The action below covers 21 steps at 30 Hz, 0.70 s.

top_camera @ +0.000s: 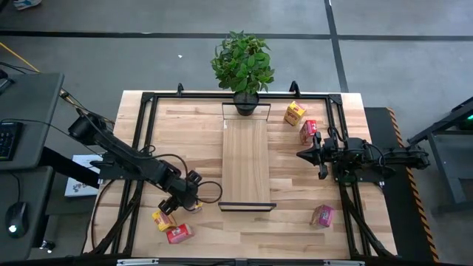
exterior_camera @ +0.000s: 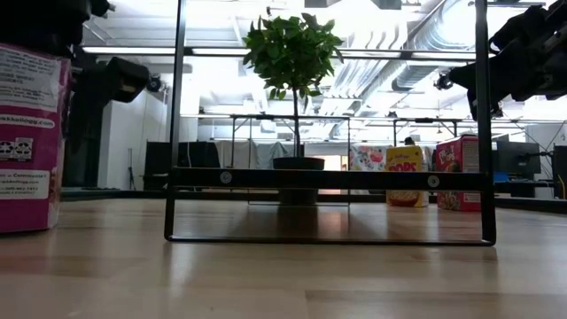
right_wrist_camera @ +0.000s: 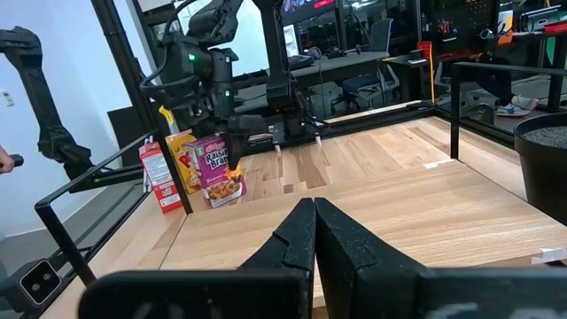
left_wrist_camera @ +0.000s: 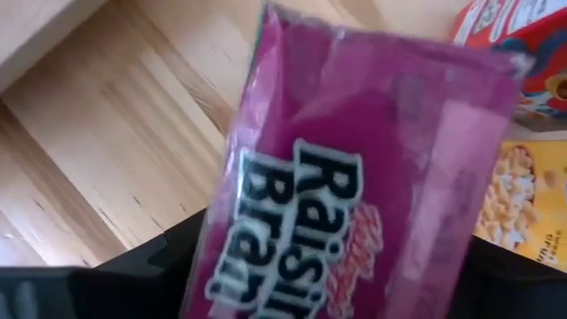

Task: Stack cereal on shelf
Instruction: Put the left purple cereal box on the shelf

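Note:
My left gripper point(top_camera: 188, 199) is closing on a pink cereal box point(right_wrist_camera: 221, 177), which fills the left wrist view point(left_wrist_camera: 354, 168) and stands at the left of the low view point(exterior_camera: 27, 133), left of the shelf's near end. A yellow box point(top_camera: 163, 219) and a red box point(top_camera: 178, 233) lie on the table just near-left of it. The shelf point(top_camera: 246, 159), a long light-wood board with a black frame, lies along the table's middle. My right gripper point(top_camera: 303, 155) is shut and empty above the table, right of the shelf. My left gripper has the pink box's upper end point(right_wrist_camera: 227, 149) between its two fingers point(left_wrist_camera: 133, 275), one on either side of the printed face. The fingers come from above, slanting down. The box stands nearly upright below them, its bottom edge point(exterior_camera: 27, 229) at the tabletop; whether it rests there I cannot tell.
A potted plant point(top_camera: 244, 63) stands at the shelf's far end. A yellow box point(top_camera: 295, 112) and a red box point(top_camera: 308, 131) stand at the far right, and another pink box point(top_camera: 322, 215) at the near right. A black frame point(top_camera: 140, 133) runs around the table's edges.

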Available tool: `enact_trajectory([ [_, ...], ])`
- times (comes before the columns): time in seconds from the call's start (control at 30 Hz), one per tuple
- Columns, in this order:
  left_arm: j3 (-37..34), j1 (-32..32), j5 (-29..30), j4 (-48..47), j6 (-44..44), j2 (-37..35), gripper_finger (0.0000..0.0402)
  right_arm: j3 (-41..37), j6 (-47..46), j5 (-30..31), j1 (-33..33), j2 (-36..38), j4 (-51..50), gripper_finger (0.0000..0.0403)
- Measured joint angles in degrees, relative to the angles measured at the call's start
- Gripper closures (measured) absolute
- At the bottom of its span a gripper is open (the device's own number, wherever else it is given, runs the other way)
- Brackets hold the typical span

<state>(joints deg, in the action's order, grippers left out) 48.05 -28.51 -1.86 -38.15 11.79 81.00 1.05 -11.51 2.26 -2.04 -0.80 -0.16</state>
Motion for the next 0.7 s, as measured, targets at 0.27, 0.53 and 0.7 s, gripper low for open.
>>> enact_trajectory([
  [0.27,0.0,0.0,0.2,2.6,1.0,-1.2,0.0169,0.0,0.0,-0.2,0.0,0.0,0.0,0.0402],
  [0.53,0.5,0.0,-0.2,2.0,0.9,-2.7,0.0234,0.0,0.0,-0.2,0.0,0.0,0.0,0.0402],
  [0.7,4.4,0.0,1.4,-2.4,0.9,-4.6,0.0267,0.0,0.0,-0.2,0.0,-0.5,0.0,0.0402],
])
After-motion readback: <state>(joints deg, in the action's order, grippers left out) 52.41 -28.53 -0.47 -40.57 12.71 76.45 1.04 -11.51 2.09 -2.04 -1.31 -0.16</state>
